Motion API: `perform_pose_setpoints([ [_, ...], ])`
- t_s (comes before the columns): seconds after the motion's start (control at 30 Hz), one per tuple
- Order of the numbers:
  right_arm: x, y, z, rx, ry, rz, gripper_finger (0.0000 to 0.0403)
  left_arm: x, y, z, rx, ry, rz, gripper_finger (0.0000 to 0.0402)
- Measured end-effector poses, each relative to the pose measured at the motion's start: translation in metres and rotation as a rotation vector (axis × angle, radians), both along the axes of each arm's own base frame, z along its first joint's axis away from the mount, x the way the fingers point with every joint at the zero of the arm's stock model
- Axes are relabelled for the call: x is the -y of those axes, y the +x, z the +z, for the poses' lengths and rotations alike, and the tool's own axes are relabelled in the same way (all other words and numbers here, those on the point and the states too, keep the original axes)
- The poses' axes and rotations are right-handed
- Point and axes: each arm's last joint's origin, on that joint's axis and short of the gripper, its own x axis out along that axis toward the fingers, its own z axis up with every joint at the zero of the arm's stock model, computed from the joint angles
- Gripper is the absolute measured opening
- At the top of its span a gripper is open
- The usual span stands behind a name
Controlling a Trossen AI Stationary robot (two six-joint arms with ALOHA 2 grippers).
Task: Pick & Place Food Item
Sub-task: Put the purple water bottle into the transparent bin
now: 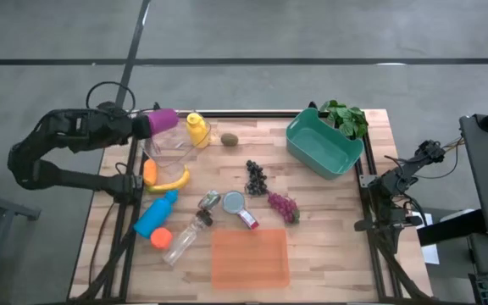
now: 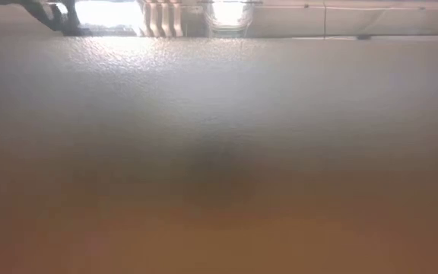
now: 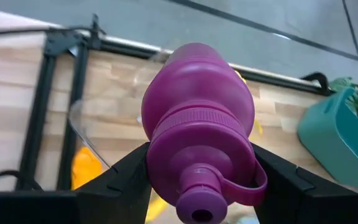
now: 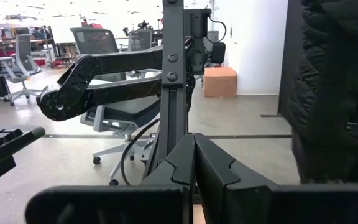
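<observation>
Above the clear container [image 1: 167, 149], left gripper [image 1: 145, 124] clamped on a purple bottle [image 1: 163, 120], bottle tilted over the container's rim, banana [image 1: 169, 182] just beside the container, right gripper [image 4: 194, 163] closed and empty, off the table's right edge.

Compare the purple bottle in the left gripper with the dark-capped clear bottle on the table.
The purple bottle is clamped by the left gripper at the table's far left; the dark-capped clear bottle lies untouched near the orange mat. The purple cap is large and domed, the dark one small. Only the dark-capped bottle's body is transparent.
</observation>
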Motion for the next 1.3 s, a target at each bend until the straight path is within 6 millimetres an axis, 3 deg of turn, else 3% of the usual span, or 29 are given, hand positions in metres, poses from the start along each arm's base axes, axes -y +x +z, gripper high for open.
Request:
perform_pose_setpoints([
  [0.3, 0.0, 0.0, 0.0, -0.001, 0.0, 0.0, 0.0008, -0.016, 0.001, -0.003, -0.107, 0.018, 0.067, 0.0214],
  [0.97, 0.0, 0.0, 0.0, 0.0, 0.0, 0.0, 0.0008, -0.083, 0.071, -0.043, -0.304, -0.269, 0.085, 0.0214],
  [1.3, 0.0, 0.0, 0.0, 0.0, 0.0, 0.0, 0.0008, -0.101, 0.08, -0.053, -0.313, -0.299, 0.082, 0.0214],
])
